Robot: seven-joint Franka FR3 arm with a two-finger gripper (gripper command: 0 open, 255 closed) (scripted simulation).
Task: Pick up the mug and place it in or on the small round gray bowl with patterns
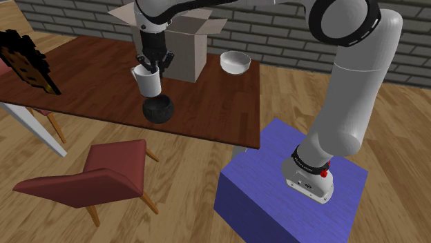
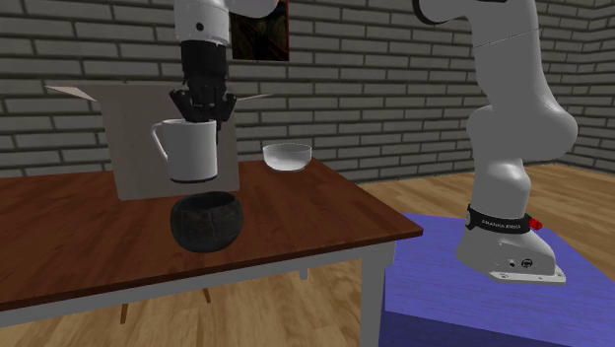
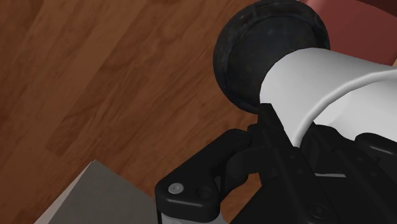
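Fingers (image 3: 280, 137) of the all-black gripper (image 2: 202, 113) pinch the rim of the plain white mug (image 2: 192, 150), holding it just above the dark round bowl (image 2: 207, 221) on the brown wooden table (image 2: 79, 237). Behind the bowl stands an open cardboard box (image 2: 133, 138).

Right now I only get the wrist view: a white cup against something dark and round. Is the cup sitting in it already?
Observer: Not yet. In the second exterior view the mug hangs from the gripper just above the dark bowl, apart from it.
Operator: Anything else on that table?
Observer: A pale bowl stands farther back, beside an open cardboard box.
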